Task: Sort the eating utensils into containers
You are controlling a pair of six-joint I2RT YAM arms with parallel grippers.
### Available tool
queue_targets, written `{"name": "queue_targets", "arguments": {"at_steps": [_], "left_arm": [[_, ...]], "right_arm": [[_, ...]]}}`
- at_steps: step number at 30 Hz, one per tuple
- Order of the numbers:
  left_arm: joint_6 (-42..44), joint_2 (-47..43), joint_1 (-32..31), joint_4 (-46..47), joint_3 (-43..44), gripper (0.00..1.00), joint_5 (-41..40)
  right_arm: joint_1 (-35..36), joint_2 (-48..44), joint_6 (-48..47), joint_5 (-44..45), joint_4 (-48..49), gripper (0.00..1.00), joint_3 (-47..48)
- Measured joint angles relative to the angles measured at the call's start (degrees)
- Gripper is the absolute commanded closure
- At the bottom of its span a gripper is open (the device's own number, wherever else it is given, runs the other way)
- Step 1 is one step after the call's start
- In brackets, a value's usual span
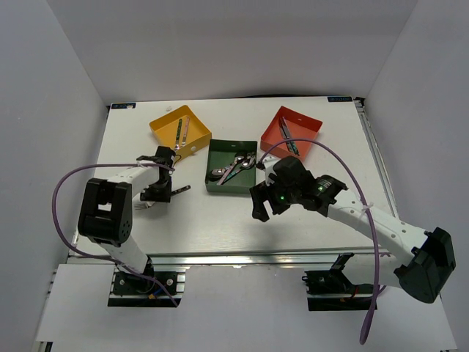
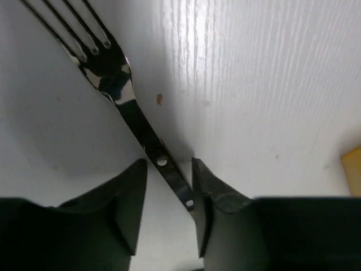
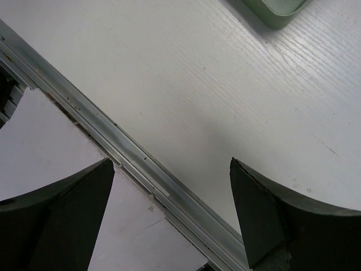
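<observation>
You only get part of the fork (image 2: 121,96): its tines run off the top edge and its handle end disappears beneath the left gripper (image 2: 167,169). The green tray (image 3: 276,14) shows just a corner. From above, the utensils (image 1: 288,138) in the red tray (image 1: 308,126) are too small to tell apart.

A robotics lab test cell: white table (image 1: 220,220) boxed by plain white panels (image 1: 220,44), aluminium rail (image 1: 242,258) at six o'clock, left arm (image 1: 110,209) and right arm (image 1: 381,227) bolted there.

Fork (image 2: 115,84): polished metal, mirror-glossy; dark handle with two bright rivets.
Table (image 2: 265,84): white, matt, fine wood-like grain.
Left gripper fingers (image 2: 231,226): black plastic, matt.
Edge rail (image 3: 141,164): bare brushed metal.
Green tray (image 3: 276,14): smooth plastic, soft sheen.
</observation>
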Motion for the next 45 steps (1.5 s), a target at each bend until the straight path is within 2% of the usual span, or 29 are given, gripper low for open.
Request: {"name": "queue_targets", "arguments": {"at_steps": [1,2,3,5,6,9,13,16,18,21,23,27,29,32,38,45], "left_arm": [[-0.39,-0.55,-0.17,0.90,-1.01,0.63,-0.24],[-0.35,-1.03,-0.31,1.86,-1.99,0.64,-0.46],[-0.37,-1.75,-0.48,2.75,-3.08,0.78,-0.68],[-0.74,-3.85,-0.61,4.55,-5.44,0.87,-0.72],[-0.94,-5.03,-0.70,5.40,-6.82,1.00,-0.81],[0.02,-9.11,-0.72,4.66,-10.12,1.00,-0.57],[7.04,-13.44,-0.72,-5.09,-7.80,1.00,-3.06],[19.74,-16.72,-0.68,-7.67,1.49,1.00,-7.50],[30.91,-20.22,-0.70,-2.29,6.34,1.00,-9.01],[50.25,-25.90,-0.68,10.43,8.39,1.00,-7.15],[61.92,-25.70,-0.70,15.61,10.64,1.00,-5.16],[86.12,-10.36,-0.57,16.65,27.30,1.00,0.87],[94.84,-1.77,-0.50,18.14,34.73,1.00,4.04],[102.77,7.87,-0.02,18.12,41.86,1.00,10.16],[107.30,19.39,1.70,19.67,49.09,1.00,17.99],[105.63,23.67,2.62,22.34,51.36,0.93,19.34]], "right_arm": [[0.00,-0.24,0.00,0.00,0.09,0.12,-0.22],[0.00,-0.33,0.00,0.00,0.09,0.12,-0.39],[0.00,-0.37,-0.02,0.00,0.13,0.12,-0.61],[0.00,-0.37,-0.04,0.02,0.09,0.12,-0.90],[0.00,-0.37,-0.09,0.02,0.09,0.12,-0.94],[0.00,-0.33,-0.17,0.02,0.17,0.12,-0.94],[0.00,-0.22,-0.17,0.02,0.20,0.12,-0.94],[0.00,0.04,-0.17,0.00,0.33,0.12,-0.94],[0.00,0.61,-0.17,-0.02,0.57,0.12,-0.92],[0.00,2.05,-0.15,-0.20,0.83,0.12,-0.85],[0.00,2.99,-0.15,-0.59,0.81,0.12,-0.63],[0.00,3.34,-0.15,-1.11,0.68,0.12,-0.02],[0.00,3.15,-0.15,-1.18,0.52,0.12,0.20],[0.00,1.90,-0.15,-1.07,-0.39,0.12,0.17],[0.00,-2.75,-0.15,0.55,-3.21,0.12,0.15],[0.00,-5.31,-0.13,3.04,-5.53,0.12,0.15]]}}
